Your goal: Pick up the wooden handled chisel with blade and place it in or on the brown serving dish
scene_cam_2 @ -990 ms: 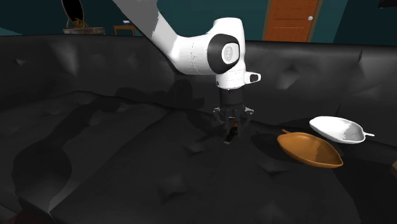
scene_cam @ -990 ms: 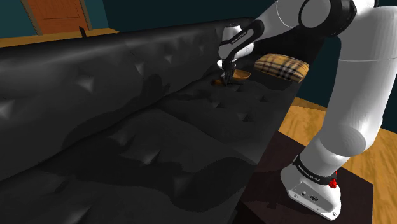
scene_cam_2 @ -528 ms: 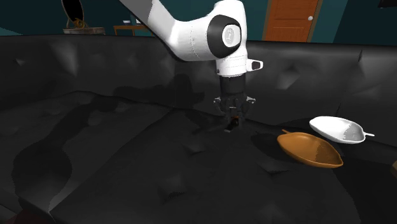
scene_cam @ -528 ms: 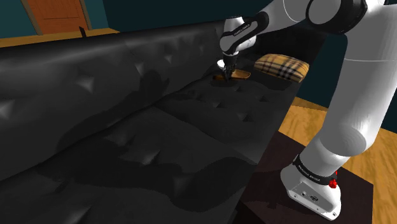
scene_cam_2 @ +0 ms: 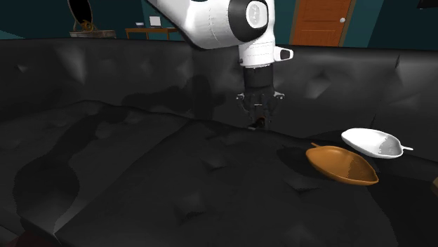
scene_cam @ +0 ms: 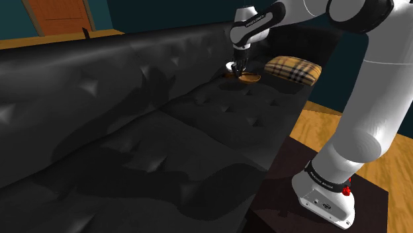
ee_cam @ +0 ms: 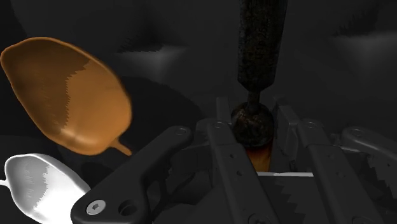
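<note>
Chisel point(ee_cam: 259, 57) pinched by its rounded wooden handle between the black fingers of the gripper point(ee_cam: 253, 130), dark blade pointing sideways from the hand, roughly level with the seat. Hanging lifted clear of the black tufted sofa point(scene_cam: 165, 145), beside the brown serving dish point(scene_cam_2: 342, 165) and higher than it, not yet over it; in the second exterior view, off that dish's left rim. Just past the brown dish, a white dish point(scene_cam_2: 372, 142) of similar leaf shape; to the right of the brown dish, a plaid cushion point(scene_cam: 293, 69). Probably rigid throughout and fairly light, with most of the weight out in the metal blade, so apt to pivot about a round, smooth handle under a two-point pinch. Best gripped as now, squarely across the bulb, close to the handle-blade neck. Worth lowering close into the shallow dish before letting go rather than dropping: hard edge against a hard bowl, on a soft seat likely to rock the dish.
</note>
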`<move>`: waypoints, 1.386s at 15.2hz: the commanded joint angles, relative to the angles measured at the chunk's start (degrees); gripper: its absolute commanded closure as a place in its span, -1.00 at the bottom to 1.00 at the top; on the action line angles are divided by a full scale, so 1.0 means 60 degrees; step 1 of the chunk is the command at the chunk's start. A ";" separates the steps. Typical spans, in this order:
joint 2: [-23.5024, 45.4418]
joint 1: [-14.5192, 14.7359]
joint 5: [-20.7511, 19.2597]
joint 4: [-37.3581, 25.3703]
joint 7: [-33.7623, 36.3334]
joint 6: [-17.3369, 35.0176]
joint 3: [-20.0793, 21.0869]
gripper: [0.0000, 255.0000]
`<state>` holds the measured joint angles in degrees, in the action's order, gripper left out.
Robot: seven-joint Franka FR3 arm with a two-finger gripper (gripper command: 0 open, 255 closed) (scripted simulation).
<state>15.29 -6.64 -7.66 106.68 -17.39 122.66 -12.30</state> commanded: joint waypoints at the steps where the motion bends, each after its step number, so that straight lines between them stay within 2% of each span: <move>1: -0.0084 0.0007 0.0000 -0.0148 -0.0025 -0.0231 -0.0001 1.00; 3: -0.0163 0.0013 -0.0004 -0.0256 -0.0045 -0.0417 -0.0003 1.00; 11: 0.1706 -0.1181 0.0653 -0.2921 -0.1736 -0.1023 -0.0309 1.00; 17: 0.3602 -0.2250 0.1178 -0.5903 -0.2813 -0.1995 -0.0347 1.00; 20: 0.5013 -0.2932 0.1448 -0.8288 -0.3288 -0.2903 -0.0296 1.00; 21: 0.5015 -0.2926 0.1441 -0.8163 -0.3276 -0.2777 -0.0287 1.00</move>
<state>44.18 -23.36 0.72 59.48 -36.33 106.48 -14.06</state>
